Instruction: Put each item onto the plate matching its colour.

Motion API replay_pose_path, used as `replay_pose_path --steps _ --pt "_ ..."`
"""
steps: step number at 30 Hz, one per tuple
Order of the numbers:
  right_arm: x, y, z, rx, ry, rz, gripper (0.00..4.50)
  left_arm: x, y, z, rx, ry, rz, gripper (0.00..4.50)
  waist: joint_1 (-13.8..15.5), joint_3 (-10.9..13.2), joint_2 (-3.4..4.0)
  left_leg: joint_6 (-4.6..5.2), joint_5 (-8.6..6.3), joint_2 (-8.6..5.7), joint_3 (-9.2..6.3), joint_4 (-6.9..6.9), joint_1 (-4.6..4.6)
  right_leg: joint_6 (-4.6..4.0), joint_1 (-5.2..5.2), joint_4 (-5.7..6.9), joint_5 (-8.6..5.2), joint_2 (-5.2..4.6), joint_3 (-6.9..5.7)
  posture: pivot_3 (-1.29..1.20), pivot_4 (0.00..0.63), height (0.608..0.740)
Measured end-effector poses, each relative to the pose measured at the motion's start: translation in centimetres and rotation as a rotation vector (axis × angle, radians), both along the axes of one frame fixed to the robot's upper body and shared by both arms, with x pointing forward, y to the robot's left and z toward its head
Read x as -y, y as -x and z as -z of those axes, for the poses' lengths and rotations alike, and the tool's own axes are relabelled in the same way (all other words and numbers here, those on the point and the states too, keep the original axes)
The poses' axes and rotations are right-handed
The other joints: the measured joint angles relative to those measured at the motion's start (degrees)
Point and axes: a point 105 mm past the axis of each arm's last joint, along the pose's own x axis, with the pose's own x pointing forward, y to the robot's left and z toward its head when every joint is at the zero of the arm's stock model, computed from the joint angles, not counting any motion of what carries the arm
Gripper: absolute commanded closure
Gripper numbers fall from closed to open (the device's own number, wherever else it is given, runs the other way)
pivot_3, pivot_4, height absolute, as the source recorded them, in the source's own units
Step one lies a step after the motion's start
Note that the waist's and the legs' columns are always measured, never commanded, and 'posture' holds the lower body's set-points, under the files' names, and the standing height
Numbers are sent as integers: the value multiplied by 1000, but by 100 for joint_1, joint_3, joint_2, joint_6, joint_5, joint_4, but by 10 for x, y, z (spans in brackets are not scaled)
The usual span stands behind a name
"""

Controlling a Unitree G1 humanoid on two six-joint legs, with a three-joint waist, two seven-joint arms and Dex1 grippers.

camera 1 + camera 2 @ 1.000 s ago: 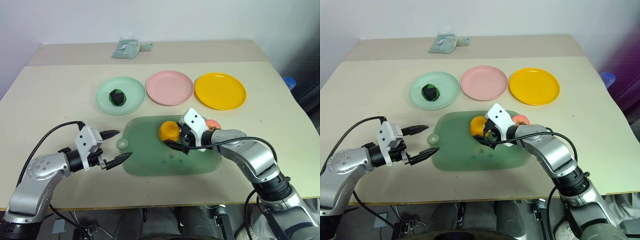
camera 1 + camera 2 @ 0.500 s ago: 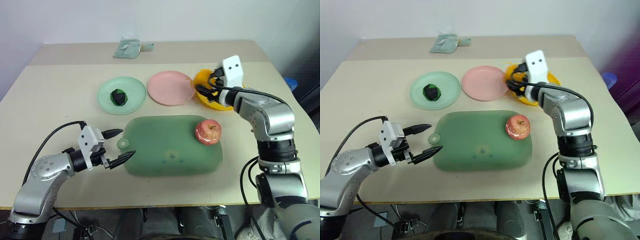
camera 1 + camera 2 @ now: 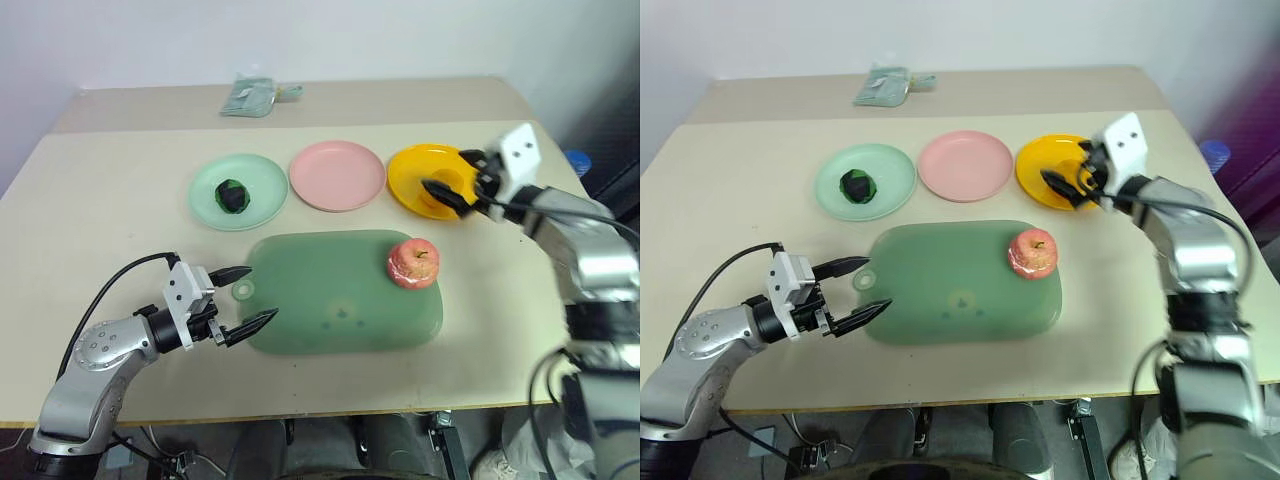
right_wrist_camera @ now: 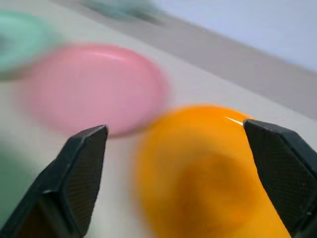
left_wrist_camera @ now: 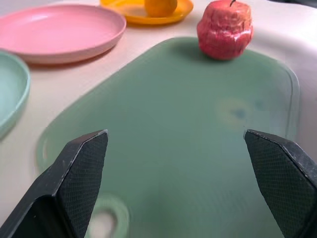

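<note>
Apple (image 3: pixel 414 263) rests on green board (image 3: pixel 330 300), plates (image 3: pixel 337 175) beyond

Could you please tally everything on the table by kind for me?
Plates: 3 – green, pink, yellow
Toy foods: 3 – dark ball, orange lump, apple
Green board: 1
Pale packet: 1
Total: 8

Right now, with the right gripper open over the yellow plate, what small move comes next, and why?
Probably draw the right gripper back toward the apple. The orange lump sits on the yellow plate, the green ball on the mint plate; the apple remains on the board, and the pink plate is empty.
</note>
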Motion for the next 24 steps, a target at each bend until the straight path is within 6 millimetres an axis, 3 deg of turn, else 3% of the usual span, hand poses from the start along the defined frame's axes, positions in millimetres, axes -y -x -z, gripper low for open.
replay_pose_path --steps 3,5,8,10,13,18,21,24 --pt "-5 39 25 -130 52 -150 66 1 0 -2 13 1 16 0 40 -1 1 0 0 0 -4 3 24 -1 31 -3 0 0 -4 0 150 740" --pt "-3 53 45 -212 85 -178 66 0 -2 0 8 2 21 0 34 -3 -1 0 0 -2 -3 3 28 -1 34 -4 0 3 -4 0 150 740" --pt "-9 56 71 -282 117 -175 66 4 -7 -3 18 2 44 0 -13 -4 2 0 0 -4 0 5 29 -2 30 -3 0 13 -3 0 150 740" --pt "-15 52 80 -287 113 -164 600 6 -9 -4 23 1 55 0 -18 -5 3 0 0 -3 -1 4 28 -3 26 -1 0 15 -2 0 150 740" --pt "-21 43 75 -247 83 -138 1609 6 -9 -3 22 1 48 0 4 -4 3 0 0 -3 -3 4 25 -2 25 -1 0 11 -1 0 150 740" --pt "-46 30 48 -166 -48 -153 1682 -13 -10 1 7 -4 -67 0 -10 -3 3 0 0 4 -5 4 21 -2 20 -1 0 9 -1 0 150 740" --pt "-74 3 20 -85 -127 -120 1682 -37 -15 -1 29 -10 -207 0 -54 -3 5 -1 1 5 -5 2 21 -5 9 12 1 14 -1 0 150 740" --pt "-98 -38 11 -120 -198 2 1682 -50 -16 -4 46 10 -296 0 -85 -6 0 -5 2 2 -5 2 13 -6 0 16 1 8 -1 0 150 740"
